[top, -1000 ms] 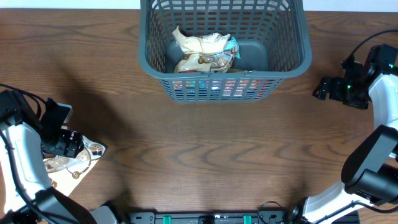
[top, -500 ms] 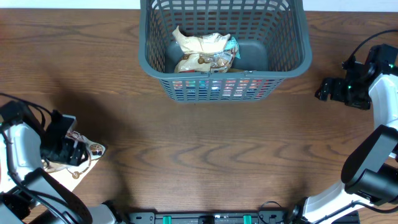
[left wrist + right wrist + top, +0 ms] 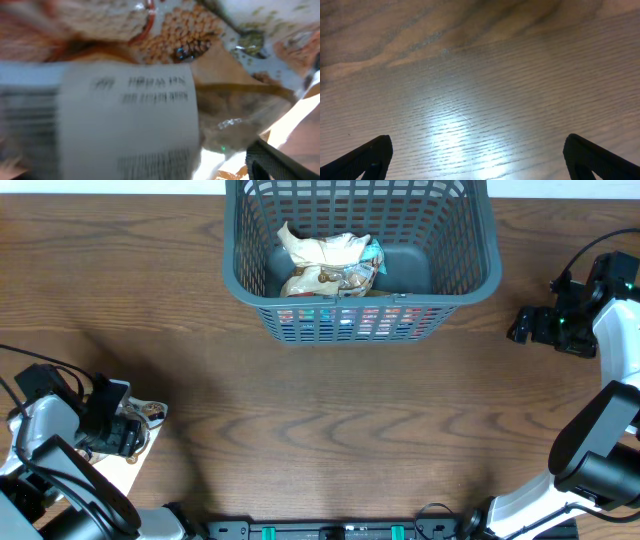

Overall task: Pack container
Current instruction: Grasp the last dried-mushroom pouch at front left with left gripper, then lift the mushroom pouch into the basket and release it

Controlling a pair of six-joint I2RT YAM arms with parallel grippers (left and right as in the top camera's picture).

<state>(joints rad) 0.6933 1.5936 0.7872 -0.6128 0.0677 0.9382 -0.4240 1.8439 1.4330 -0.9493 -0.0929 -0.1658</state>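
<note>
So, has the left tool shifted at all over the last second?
Yes. In the overhead view the left tool has come down onto the snack packet at the near left corner of the table.

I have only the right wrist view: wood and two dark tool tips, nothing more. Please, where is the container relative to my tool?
Observer: The container stands at the table's far edge, in the middle. It is to the left of the right tool, with bare wood between them.
Operator: Is something inside it?
Observer: Yes, crumpled snack packets lie on its bottom, toward its left side.
Operator: And where is the left tool?
Observer: The left tool is at the near left corner, down on another snack packet. Whether it grips the packet, I cannot tell.
</note>
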